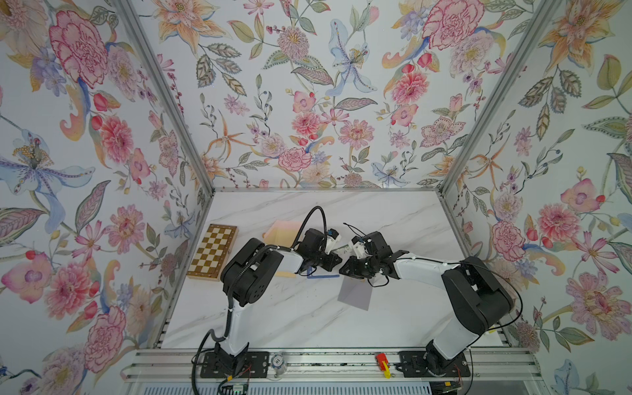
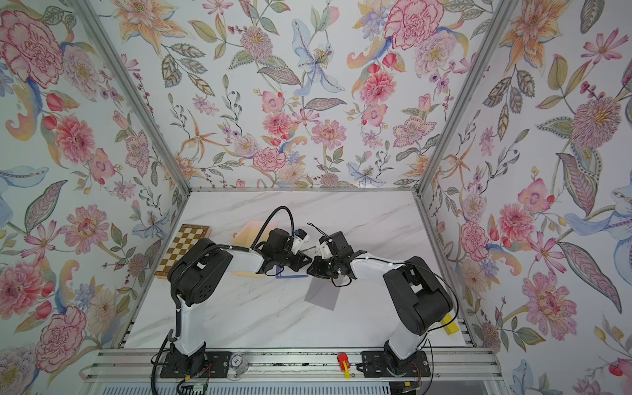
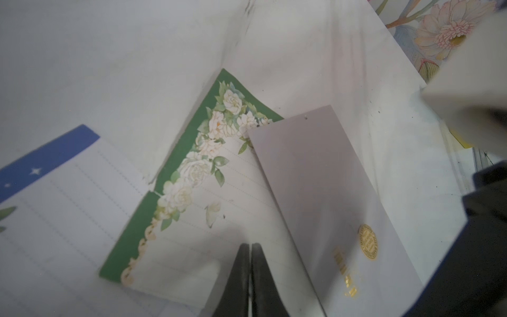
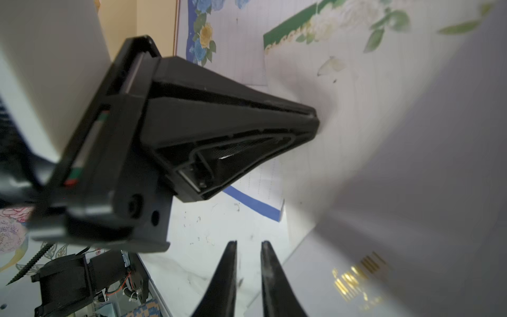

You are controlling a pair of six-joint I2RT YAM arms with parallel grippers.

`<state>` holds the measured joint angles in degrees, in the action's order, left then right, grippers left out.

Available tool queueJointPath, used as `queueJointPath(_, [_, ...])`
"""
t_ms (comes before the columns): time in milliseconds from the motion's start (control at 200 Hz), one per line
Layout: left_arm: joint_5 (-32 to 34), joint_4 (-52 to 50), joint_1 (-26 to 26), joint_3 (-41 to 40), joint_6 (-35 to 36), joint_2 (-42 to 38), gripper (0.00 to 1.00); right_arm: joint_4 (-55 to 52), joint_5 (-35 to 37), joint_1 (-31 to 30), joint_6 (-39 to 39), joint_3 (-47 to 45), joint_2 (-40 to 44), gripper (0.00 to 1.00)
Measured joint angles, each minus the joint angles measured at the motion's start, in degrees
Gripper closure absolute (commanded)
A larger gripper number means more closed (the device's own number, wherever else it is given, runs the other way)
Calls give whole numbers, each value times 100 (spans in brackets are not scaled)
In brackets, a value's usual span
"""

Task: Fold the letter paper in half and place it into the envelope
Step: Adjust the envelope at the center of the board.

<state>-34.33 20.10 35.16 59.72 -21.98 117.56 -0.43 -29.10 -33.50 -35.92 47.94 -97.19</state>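
Left pincer is closed, apparently pinching the letter edge; the rest lies ahead of its tips, with the envelope overlapping it. Right pincer is slightly ajar and empty, beside the envelope. Clear the envelope before you crease.

The letter paper is a white lined sheet with a green border and white roses down one side. It is bent at a crease across its middle and spreads out ahead of the left end effector, with its near edge running up to those tips. The envelope is long, flat and pale lilac-grey, with a round gold seal and gold lettering. It lies slantwise on the counter just beside the right end effector, covering the paper's plain side edge.
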Motion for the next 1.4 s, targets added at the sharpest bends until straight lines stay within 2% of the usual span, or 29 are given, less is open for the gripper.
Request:
queueJointPath(315, [-17,20,-13,-13,2,0,91,205,166,-474,-352,-17,-210,83])
queueJointPath(651, [-17,39,-17,-26,4,0,92,-343,719,-461,-269,-155,-33,81])
queueJointPath(821, [-17,107,-17,-63,4,0,92,-627,1014,57,-278,-437,380,80])
queueJointPath(1166, [-33,221,-28,-125,7,0,92,-1722,1582,1794,48,-896,1351,76])
queueJointPath(1291, [-35,269,-28,-149,9,0,92,-1976,1602,2090,319,-852,1373,75])
queueJointPath(1396, [-35,269,-28,-149,9,0,92,-2017,1440,2059,557,-758,1381,75])
